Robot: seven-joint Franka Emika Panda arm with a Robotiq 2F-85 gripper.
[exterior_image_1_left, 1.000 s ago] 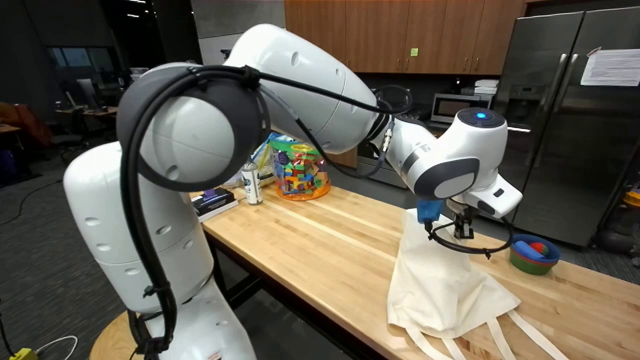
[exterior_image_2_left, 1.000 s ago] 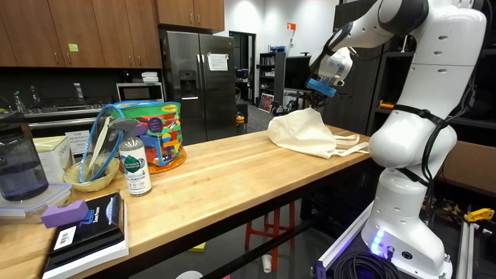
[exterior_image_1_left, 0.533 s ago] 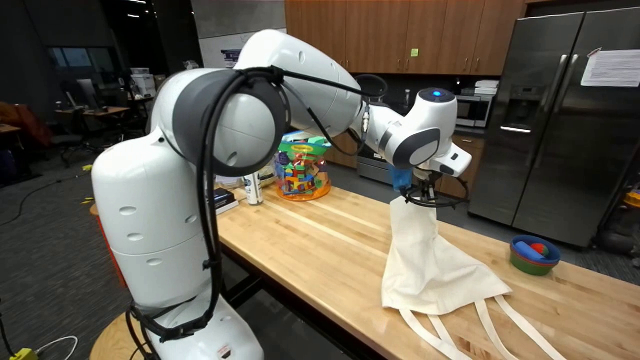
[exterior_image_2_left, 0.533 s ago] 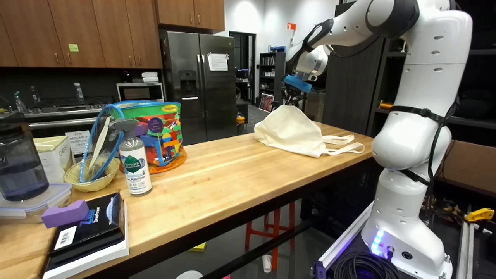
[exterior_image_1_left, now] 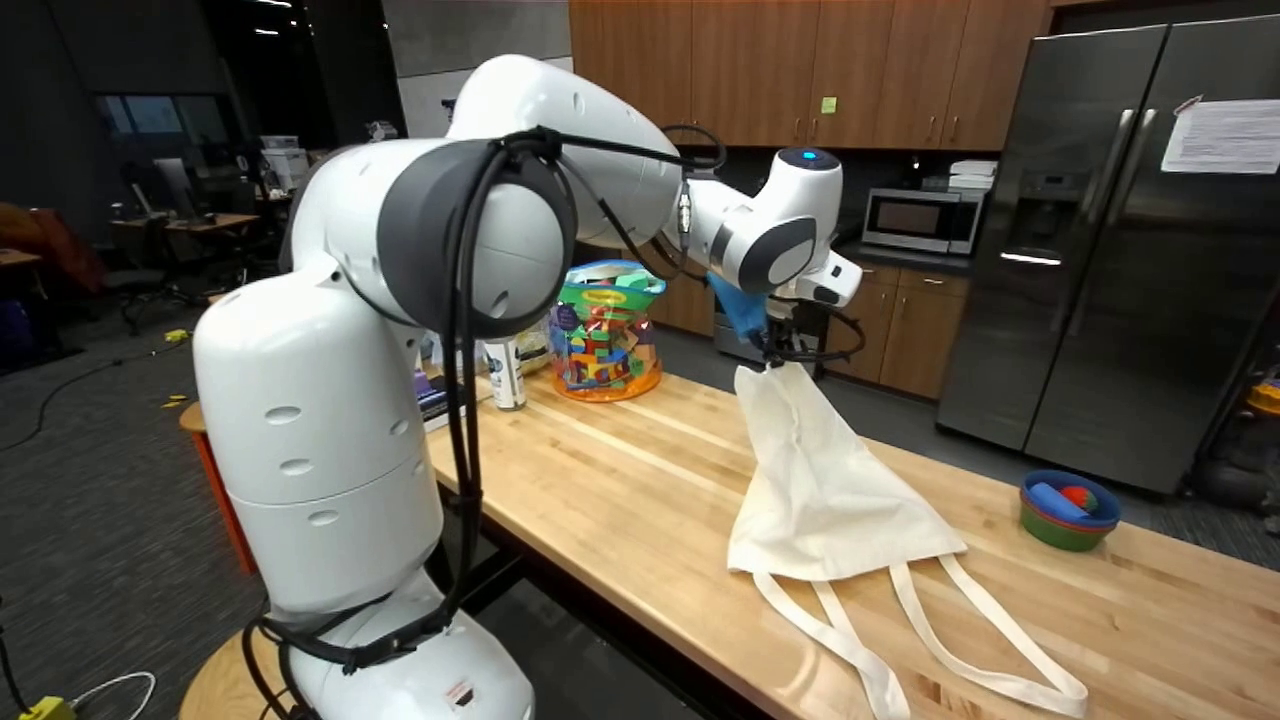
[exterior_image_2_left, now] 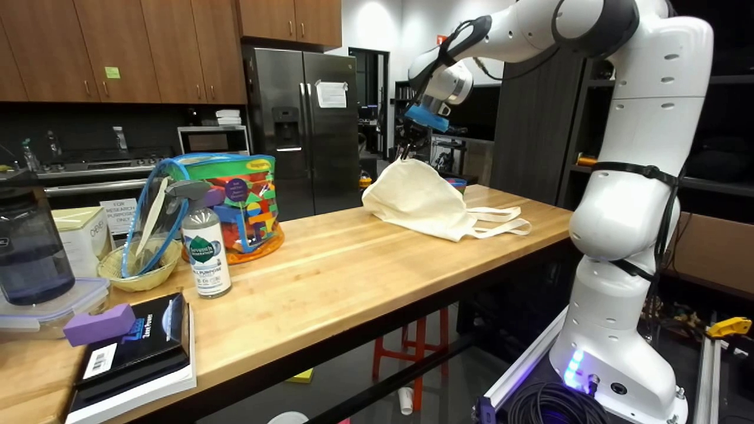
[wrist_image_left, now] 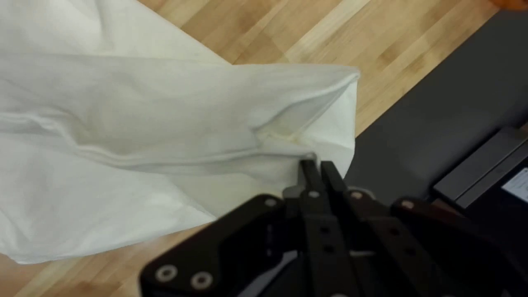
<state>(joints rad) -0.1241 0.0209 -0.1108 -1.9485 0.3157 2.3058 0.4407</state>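
Gripper (wrist_image_left: pixel 318 163): almost fully closed, pinching a fold of the cream cloth bag (wrist_image_left: pixel 144 115) at its tips.
Cream cloth bag: gripped at the end opposite its straps (exterior_image_1_left: pixel 1055 693), that end raised off the tabletop (exterior_image_2_left: pixel 312 282); the lower part rests on the wood, the straps spread out from it.
Spray bottle (exterior_image_2_left: pixel 203 253): white label reading "Seventh Generation" over "All Purpose", a green leaf behind the name.
Black box (exterior_image_2_left: pixel 136 362): "Zeee Power" lettering and a barcode sticker; a purple block (exterior_image_2_left: pixel 100 324) sits over its corner.
Paper sign (exterior_image_2_left: pixel 121 215): "For research purposes only", readable in an exterior view.
Block bag (exterior_image_2_left: pixel 221 169): clear plastic full of colored blocks, with a green band and yellow and purple labels, their words too small to read.
Nested bowls (exterior_image_1_left: pixel 1062 537): blue above red above green, a red and a blue thing inside.
Fridge (exterior_image_2_left: pixel 330 159): dark steel doors bearing a white sheet (exterior_image_2_left: pixel 331 94), its print illegible.
Tabletop: pale butcher-block strips.
Room: brown wooden cabinets (exterior_image_1_left: pixel 755 70) with a yellow-green note (exterior_image_1_left: pixel 828 104), a microwave (exterior_image_1_left: pixel 908 218), dark floor (exterior_image_1_left: pixel 90 500), a red stool (exterior_image_2_left: pixel 420 338) visible beneath the tabletop.
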